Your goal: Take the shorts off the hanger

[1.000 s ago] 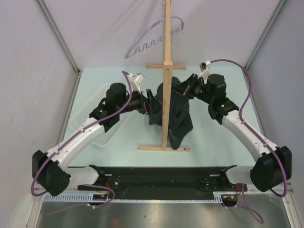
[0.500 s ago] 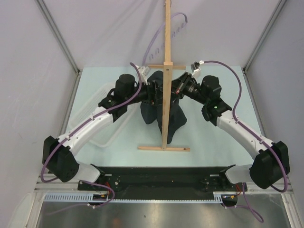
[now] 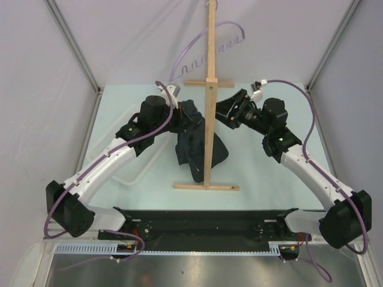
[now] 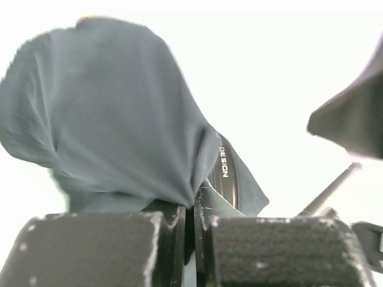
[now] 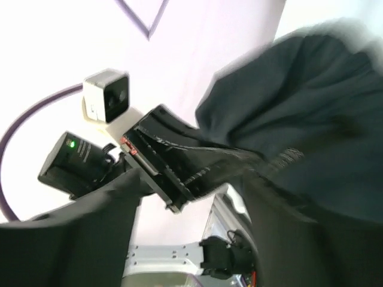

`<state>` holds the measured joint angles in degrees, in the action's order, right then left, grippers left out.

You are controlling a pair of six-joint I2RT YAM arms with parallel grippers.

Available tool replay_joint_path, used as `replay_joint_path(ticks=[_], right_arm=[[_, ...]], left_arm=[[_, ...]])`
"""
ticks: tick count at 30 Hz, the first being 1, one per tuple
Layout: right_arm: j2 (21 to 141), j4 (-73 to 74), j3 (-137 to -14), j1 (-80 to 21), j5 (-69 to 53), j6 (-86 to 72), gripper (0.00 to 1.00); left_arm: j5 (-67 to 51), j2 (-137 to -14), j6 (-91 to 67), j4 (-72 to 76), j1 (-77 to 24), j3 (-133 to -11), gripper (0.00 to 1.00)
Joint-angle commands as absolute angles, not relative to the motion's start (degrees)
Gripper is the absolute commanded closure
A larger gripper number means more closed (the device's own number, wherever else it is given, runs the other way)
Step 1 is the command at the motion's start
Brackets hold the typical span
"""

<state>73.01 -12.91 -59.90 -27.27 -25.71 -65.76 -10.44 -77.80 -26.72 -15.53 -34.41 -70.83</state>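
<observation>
Clamping the shorts [image 3: 196,142] in the left end effector [image 3: 181,121], with both fingers [image 4: 96,251] pressing shut on a fold of the dark fabric. Showing, in the left wrist view, the cloth bulging directly ahead of the closed fingertips and spreading mostly toward their left. Letting the rest of the garment hang crumpled below and to the right of the left end effector, down toward the bench [image 3: 263,179]; not possible to tell whether touching it.

Holding the right end effector [image 3: 226,110] open and gripping nothing, close beside the shorts on their right. Facing the blurred black fabric, ahead and to the upper right in the right wrist view. Working on either side of the post of the wooden stand [image 3: 209,72], rising between the two end effectors.

Locating the hanger [image 3: 209,52] above and beyond both end effectors, near the top of the stand, well apart from the shorts.
</observation>
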Motion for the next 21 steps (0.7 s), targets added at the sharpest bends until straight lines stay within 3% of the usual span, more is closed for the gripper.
replay_joint_path(ticks=[1,4,10,21], right_arm=[[65.8,-2.1,-61.9,-23.0,-22.8,-55.5,0.11],[62.9,5.1,-61.4,-19.7,-21.6,-51.6,0.02],[60.9,16.0,-60.7,-15.4,-21.1,-43.5,0.02],[55.9,21.3,-55.5,-15.4,-18.5,-38.9,0.02]], left_arm=[[2.8,-69.2,-20.1,-21.8,-32.6,-75.7,1.0],[4.2,-66.9,-18.0,-25.6,-29.1,-79.2,1.0],[3.3,-65.7,-17.0,-30.8,-20.1,-86.0,1.0],[0.5,-69.9,-17.7,-29.2,-11.0,-90.4,1.0]])
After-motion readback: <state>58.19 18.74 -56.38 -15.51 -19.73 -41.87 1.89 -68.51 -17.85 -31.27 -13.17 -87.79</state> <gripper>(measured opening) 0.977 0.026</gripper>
